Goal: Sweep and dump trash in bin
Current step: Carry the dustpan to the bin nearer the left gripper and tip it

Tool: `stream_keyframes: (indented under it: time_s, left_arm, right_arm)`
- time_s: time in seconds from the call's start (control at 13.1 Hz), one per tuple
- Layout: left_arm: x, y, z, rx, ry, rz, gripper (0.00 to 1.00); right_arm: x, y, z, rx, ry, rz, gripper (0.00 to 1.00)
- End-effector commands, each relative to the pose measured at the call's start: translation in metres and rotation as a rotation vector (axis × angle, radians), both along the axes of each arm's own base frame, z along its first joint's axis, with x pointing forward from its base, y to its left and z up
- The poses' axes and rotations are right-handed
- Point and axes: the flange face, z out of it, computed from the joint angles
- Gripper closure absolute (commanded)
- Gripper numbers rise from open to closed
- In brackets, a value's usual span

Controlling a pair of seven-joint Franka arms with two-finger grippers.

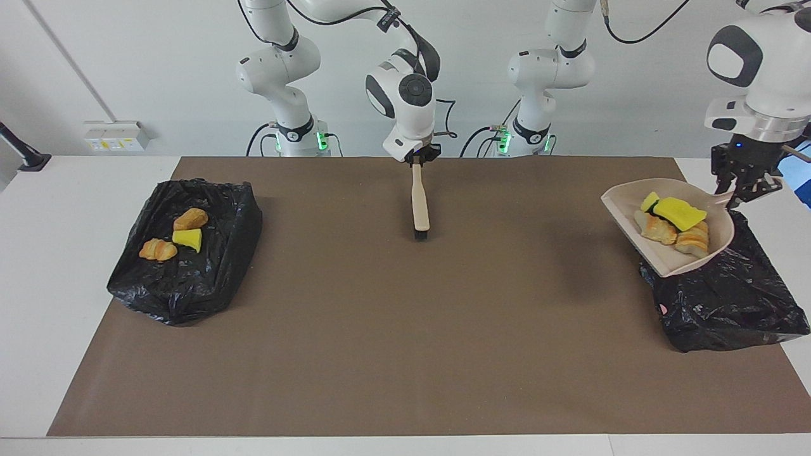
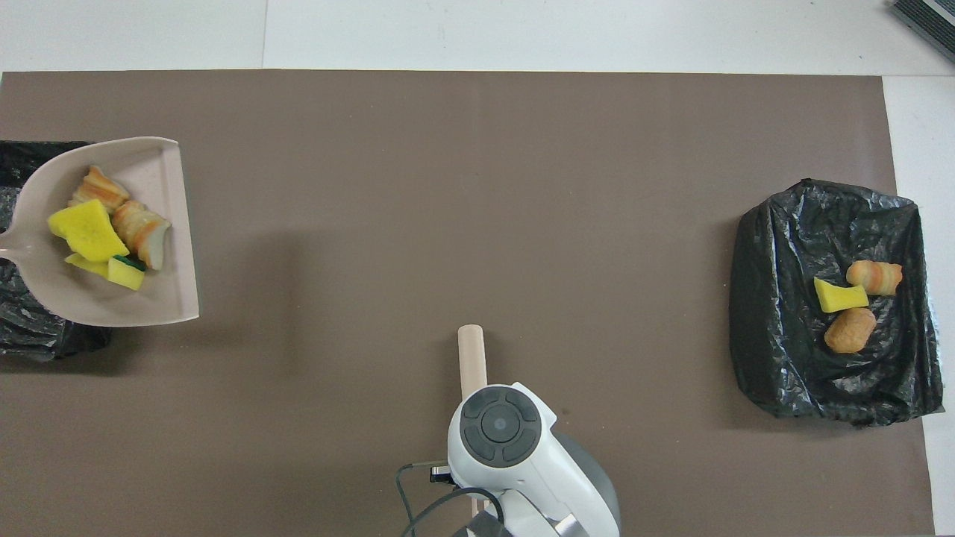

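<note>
My left gripper (image 1: 739,195) is shut on the handle of the beige dustpan (image 1: 627,204), holding it tilted over the black bin bag (image 1: 728,304) at the left arm's end of the table. The trash (image 1: 678,214), yellow sponge pieces and golden-brown bread lumps, lies in the pan. In the overhead view the dustpan (image 2: 168,291) and its trash (image 2: 89,227) show over that bag (image 2: 30,335); the left gripper is out of that view. My right gripper (image 1: 419,157) is shut on the beige hand brush (image 1: 420,202), bristle end down at the mat. The brush also shows in the overhead view (image 2: 471,356).
A second black bag (image 1: 190,285) lies at the right arm's end of the table with three pieces on it: two bread lumps and a yellow sponge piece (image 1: 188,238). It also shows in the overhead view (image 2: 783,298). A brown mat (image 1: 405,342) covers the table.
</note>
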Motion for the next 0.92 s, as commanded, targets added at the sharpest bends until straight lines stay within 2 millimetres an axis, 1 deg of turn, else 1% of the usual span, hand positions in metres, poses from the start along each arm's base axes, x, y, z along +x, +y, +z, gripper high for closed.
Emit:
stream_keyframes:
  time_s: [0.0, 0.08, 0.15, 0.23, 0.31, 0.38, 0.46, 0.61, 0.69, 0.76, 0.84]
  left_arm:
    - [0.028, 0.057, 0.002, 0.095, 0.018, -0.084, 1.0]
    - [0.034, 0.065, -0.002, 0.127, 0.004, -0.129, 1.0]
    - [0.036, 0.074, -0.004, 0.152, -0.015, -0.134, 1.0]
    - [0.04, 0.082, -0.011, 0.194, -0.011, -0.133, 1.0]
    - [0.046, 0.083, -0.026, 0.277, 0.034, -0.157, 1.0]
    - [0.052, 0.083, -0.035, 0.347, 0.047, -0.165, 1.0]
    - [0.056, 0.084, -0.042, 0.391, 0.052, -0.168, 1.0]
    - [0.065, 0.086, -0.061, 0.469, 0.089, -0.201, 1.0]
    - [0.065, 0.085, -0.072, 0.491, 0.095, -0.19, 1.0]
    - [0.063, 0.085, -0.078, 0.535, 0.115, -0.202, 1.0]
    - [0.062, 0.084, -0.077, 0.589, 0.141, -0.218, 1.0]
  right_arm:
    - [-0.002, -0.003, -0.002, 0.009, -0.008, -0.034, 1.0]
    - [-0.005, -0.004, -0.006, 0.003, -0.003, -0.033, 1.0]
    - [-0.006, -0.005, -0.01, -0.002, 0.002, -0.032, 1.0]
    - [-0.007, -0.006, -0.01, -0.004, 0.003, -0.032, 1.0]
    - [-0.007, -0.006, -0.01, -0.003, 0.004, -0.033, 1.0]
    - [-0.006, -0.005, -0.012, -0.004, 0.005, -0.033, 1.0]
    - [-0.005, -0.005, -0.018, -0.003, 0.004, -0.039, 1.0]
    - [-0.004, -0.004, -0.019, 0.0, 0.0, -0.039, 1.0]
    - [-0.004, -0.004, -0.02, 0.0, 0.001, -0.04, 0.81]
    - [-0.004, -0.004, -0.02, 0.002, 0.002, -0.038, 0.44]
    - [-0.004, -0.004, -0.02, 0.005, 0.002, -0.023, 0.0]
